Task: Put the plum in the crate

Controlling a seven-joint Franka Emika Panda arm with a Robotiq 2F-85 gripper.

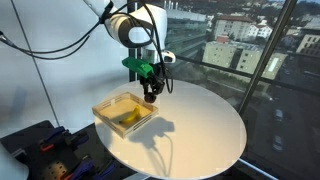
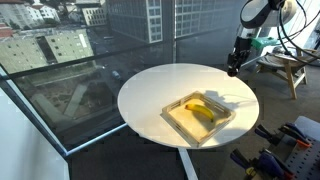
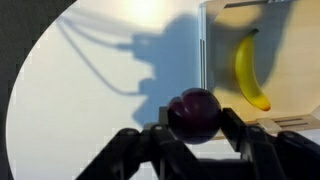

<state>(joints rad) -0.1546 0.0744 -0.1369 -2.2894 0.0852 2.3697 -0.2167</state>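
Dark round plum (image 3: 193, 112) held aloft beside light wooden crate (image 3: 290, 60).

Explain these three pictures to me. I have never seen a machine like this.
This is a robot arm with a two-fingered gripper at its end. Two pictures come from cameras outside the robot, looking at the same round white table from different places. The third comes from a camera on the wrist. On the table sits a shallow wooden crate with a yellow banana inside. The gripper is shut on a dark plum, held above the table and not yet in the crate.
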